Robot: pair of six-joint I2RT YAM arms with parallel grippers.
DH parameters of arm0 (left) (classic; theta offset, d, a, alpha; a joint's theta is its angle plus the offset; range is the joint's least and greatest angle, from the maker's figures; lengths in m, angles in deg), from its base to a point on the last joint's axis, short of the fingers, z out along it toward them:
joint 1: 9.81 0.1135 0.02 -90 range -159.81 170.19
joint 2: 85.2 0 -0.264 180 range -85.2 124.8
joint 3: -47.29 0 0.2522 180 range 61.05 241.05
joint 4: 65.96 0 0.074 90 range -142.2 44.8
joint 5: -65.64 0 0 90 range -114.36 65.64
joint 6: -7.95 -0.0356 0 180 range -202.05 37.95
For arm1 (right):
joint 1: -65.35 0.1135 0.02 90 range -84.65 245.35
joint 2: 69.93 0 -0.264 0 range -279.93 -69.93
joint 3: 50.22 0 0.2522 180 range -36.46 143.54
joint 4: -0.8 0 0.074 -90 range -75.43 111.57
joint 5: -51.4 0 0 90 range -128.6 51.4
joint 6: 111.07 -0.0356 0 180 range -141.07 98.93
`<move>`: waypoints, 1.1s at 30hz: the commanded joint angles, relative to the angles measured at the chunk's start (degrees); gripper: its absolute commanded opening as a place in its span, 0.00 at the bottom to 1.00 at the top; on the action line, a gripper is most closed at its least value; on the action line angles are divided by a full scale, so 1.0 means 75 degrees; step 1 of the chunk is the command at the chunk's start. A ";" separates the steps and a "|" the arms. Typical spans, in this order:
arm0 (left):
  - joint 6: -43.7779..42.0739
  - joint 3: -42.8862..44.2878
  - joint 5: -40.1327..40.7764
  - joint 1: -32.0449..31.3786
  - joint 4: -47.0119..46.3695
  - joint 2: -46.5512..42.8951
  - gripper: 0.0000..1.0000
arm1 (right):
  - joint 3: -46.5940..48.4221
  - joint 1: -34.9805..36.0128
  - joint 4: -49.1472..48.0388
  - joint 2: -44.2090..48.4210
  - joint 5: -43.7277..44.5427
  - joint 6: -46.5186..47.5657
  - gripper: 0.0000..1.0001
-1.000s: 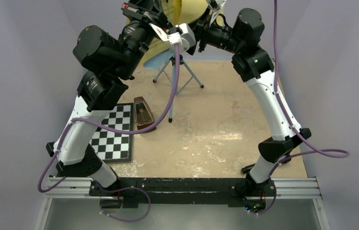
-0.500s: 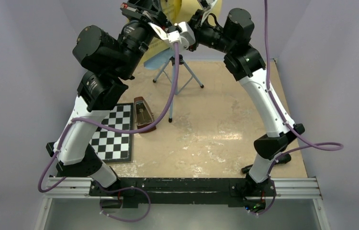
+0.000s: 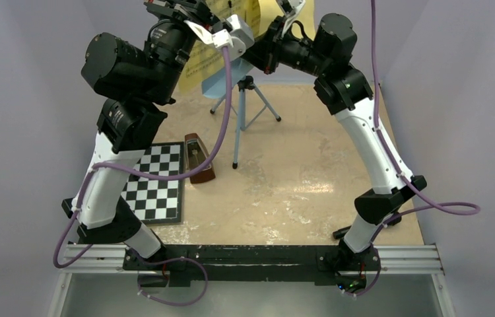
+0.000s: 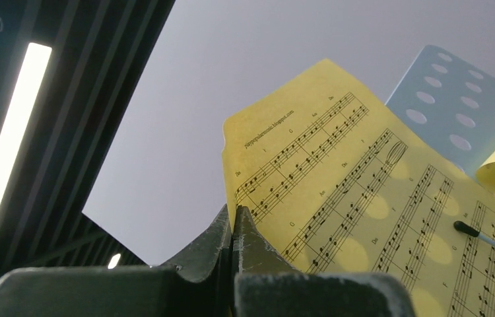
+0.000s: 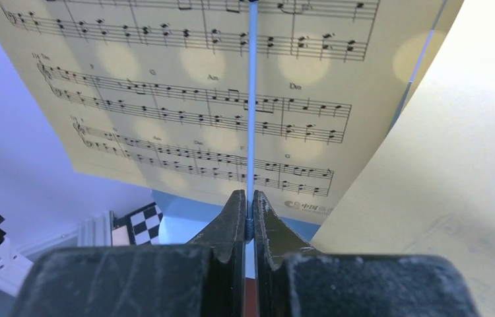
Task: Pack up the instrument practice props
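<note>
Left gripper (image 4: 233, 221), fingers closed, pinches a sheet (image 4: 363, 191) by its corner — likely to peel it off the stand (image 3: 222, 80) at the table's (image 3: 311, 172) far side. Right gripper (image 5: 250, 211) clamps the stand's thin rod (image 5: 252, 99) — probably to free it.

robotics lab test cell, plain lilac-grey walls (image 3: 27, 99), scuffed beige tabletop (image 3: 311, 172), aluminium mounting rail (image 3: 406, 253), ceiling strip light (image 4: 8, 140)

The yellow sheet (image 5: 165, 99) carries chord letters (image 5: 213, 77) G, Am, Dm.
</note>
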 commanded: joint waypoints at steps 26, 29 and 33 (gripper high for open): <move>-0.1376 0.0171 0.0480 0.0576 -0.0961 -0.1886 0.00 | 0.0510 -0.0022 -0.0076 -0.0012 0.0171 0.0190 0.73; -0.0818 -0.0578 0.0361 0.0973 -0.0317 -0.2530 0.00 | 0.0422 -0.0002 -0.0009 0.0124 0.0165 0.0181 0.80; -0.0144 -0.1699 0.0270 0.1144 0.0643 -0.3455 0.00 | 0.0003 0.0001 0.0163 0.0543 0.0112 0.0166 0.96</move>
